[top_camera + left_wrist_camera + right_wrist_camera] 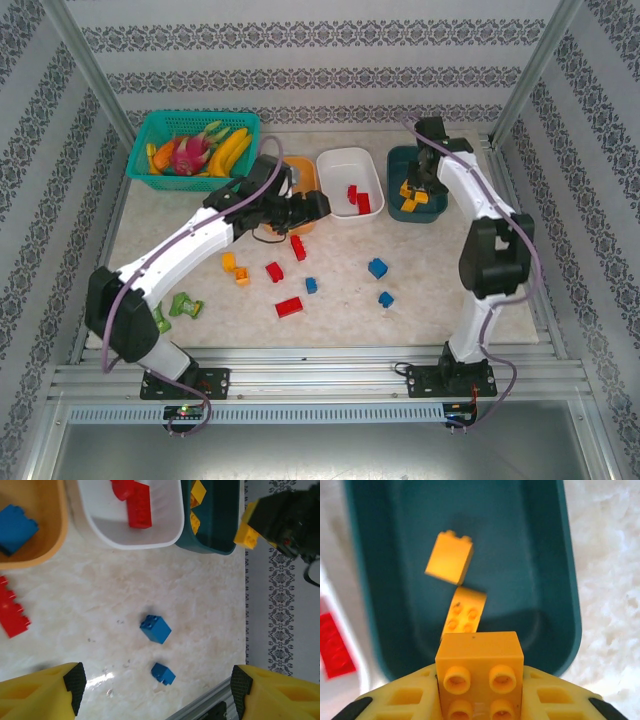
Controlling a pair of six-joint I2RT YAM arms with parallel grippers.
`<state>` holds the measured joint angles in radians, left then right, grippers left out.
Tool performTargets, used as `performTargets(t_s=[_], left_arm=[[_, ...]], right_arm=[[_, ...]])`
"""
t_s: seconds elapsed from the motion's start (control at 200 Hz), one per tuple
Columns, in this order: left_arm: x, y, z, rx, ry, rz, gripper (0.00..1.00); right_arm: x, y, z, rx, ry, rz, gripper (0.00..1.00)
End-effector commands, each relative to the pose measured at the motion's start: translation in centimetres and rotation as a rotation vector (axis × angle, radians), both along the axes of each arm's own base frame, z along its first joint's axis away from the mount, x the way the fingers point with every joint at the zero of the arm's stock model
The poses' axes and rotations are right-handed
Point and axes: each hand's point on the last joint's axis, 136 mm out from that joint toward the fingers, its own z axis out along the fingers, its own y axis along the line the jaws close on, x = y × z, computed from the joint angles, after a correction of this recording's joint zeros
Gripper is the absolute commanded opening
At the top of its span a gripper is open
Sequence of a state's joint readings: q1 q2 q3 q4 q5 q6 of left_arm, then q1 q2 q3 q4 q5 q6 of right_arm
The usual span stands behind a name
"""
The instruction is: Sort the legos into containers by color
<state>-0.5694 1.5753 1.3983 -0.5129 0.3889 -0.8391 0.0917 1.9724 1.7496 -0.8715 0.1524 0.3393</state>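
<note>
Near the middle of the table [440, 290] lie loose legos: red [289, 307], blue [377, 267] and yellow [235, 268] bricks. Beyond them, toward 11 o'clock, the left claw [318, 205] hovers empty, fingers apart, just beside the orange tub [55, 530].

At 1 o'clock the right claw [480, 707] is clamped on a yellow brick [480, 655] at the edge of the dark teal tub [535, 555]. The step in hand is judged to be the deposit. The next move calls for bringing the brick inside the rim, then parting the fingers.

Contents:
- Orange tub: one blue brick [17, 527].
- White tub [335, 158]: red bricks [132, 507].
- Dark teal tub: two yellow bricks [450, 557].
</note>
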Motion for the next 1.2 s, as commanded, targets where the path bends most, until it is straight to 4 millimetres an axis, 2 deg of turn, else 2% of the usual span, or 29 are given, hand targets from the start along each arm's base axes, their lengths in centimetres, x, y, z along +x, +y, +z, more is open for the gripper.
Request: performTargets(t_s=[0.0,0.145,0.27,0.36,0.5,0.57,0.65,0.794,0.874,0.924,1.014,1.119,1.194], left_arm=[[1.7,-2.5,2.2,-0.050,-0.075,-0.052,0.79],[3.8,-4.3,2.5,-0.056,-0.085,-0.066,0.79],[5.0,-5.0,2.6,-0.051,-0.089,-0.065,0.79],[5.3,-5.0,2.2,-0.032,-0.082,-0.061,0.79],[5.1,-4.3,1.4,0.006,-0.065,-0.046,0.78],[4.7,-3.6,0.8,0.038,-0.051,-0.034,0.78],[4.1,-2.4,0.0,0.086,-0.034,-0.011,0.78],[2.6,0.4,-2.3,0.176,0.034,0.065,0.78],[1.6,1.8,-4.4,0.224,0.102,0.108,0.77],[1.2,2.4,-5.8,0.251,0.136,0.125,0.77],[0.8,3.2,-8.0,0.291,0.175,0.157,0.76],[0.9,3.8,-10.3,0.326,0.201,0.198,0.76],[1.1,3.9,-11.5,0.344,0.223,0.228,0.74]], right_arm=[[0.6,-2.4,-1.8,-0.082,0.095,-0.021,0.27],[2.9,-3.7,-4.4,-0.037,0.141,-0.038,0.32],[4.0,-3.7,-6.6,-0.027,0.187,-0.020,0.33],[4.4,-3.8,-7.5,-0.029,0.202,-0.021,0.35],[4.8,-3.4,-7.6,-0.008,0.196,-0.030,0.47],[5.0,-2.9,-6.7,-0.001,0.176,-0.024,0.54],[5.4,-2.1,-4.3,0.003,0.124,-0.010,0.58],[5.4,0.6,2.6,0.042,-0.033,0.031,0.59],[4.3,3.4,6.5,0.112,-0.136,0.081,0.59],[3.1,5.3,8.1,0.155,-0.191,0.117,0.59],[-0.5,10.0,10.7,0.315,-0.308,0.233,0.61],[-6.4,15.0,11.3,0.527,-0.381,0.376,0.68],[-10.9,17.4,11.2,0.676,-0.402,0.449,0.78]])
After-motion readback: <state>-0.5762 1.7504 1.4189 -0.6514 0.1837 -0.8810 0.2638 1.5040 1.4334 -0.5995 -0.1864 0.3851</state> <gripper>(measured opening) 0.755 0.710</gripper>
